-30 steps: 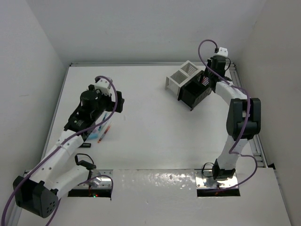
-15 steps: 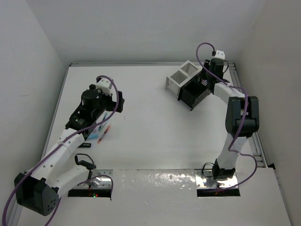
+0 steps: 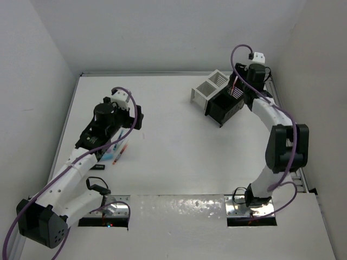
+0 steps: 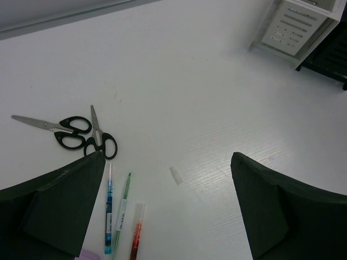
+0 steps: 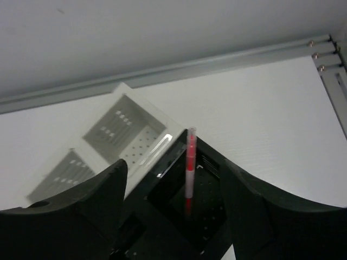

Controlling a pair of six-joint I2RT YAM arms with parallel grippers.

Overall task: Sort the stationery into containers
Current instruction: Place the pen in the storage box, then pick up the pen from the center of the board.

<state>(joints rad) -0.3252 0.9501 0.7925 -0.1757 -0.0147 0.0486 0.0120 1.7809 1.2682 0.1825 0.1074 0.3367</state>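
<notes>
Two pairs of black-handled scissors (image 4: 76, 132) lie closed on the table, left of my left gripper (image 4: 167, 157), which hovers open above three pens. The blue pen (image 4: 109, 208), the green pen (image 4: 122, 206) and the red pen (image 4: 136, 234) lie side by side below the scissors. My right gripper (image 5: 173, 162) is open over the black container (image 5: 162, 189). A red pen (image 5: 190, 162) stands upright in its compartment, free of both fingers. The white container (image 5: 130, 135) adjoins it on the left. From above, both containers (image 3: 217, 97) sit at the back right, under the right gripper (image 3: 238, 89).
A small clear scrap (image 4: 175, 175) lies on the table between the left fingers. A metal rail (image 5: 325, 70) runs along the table's right edge, close to the containers. A small dark object (image 3: 98, 168) lies near the left arm. Walls close in the table.
My right gripper has gone from shut to open, letting go of the red pen, which now stands in the black container. The right arm shifted slightly right. The left arm barely moved.
</notes>
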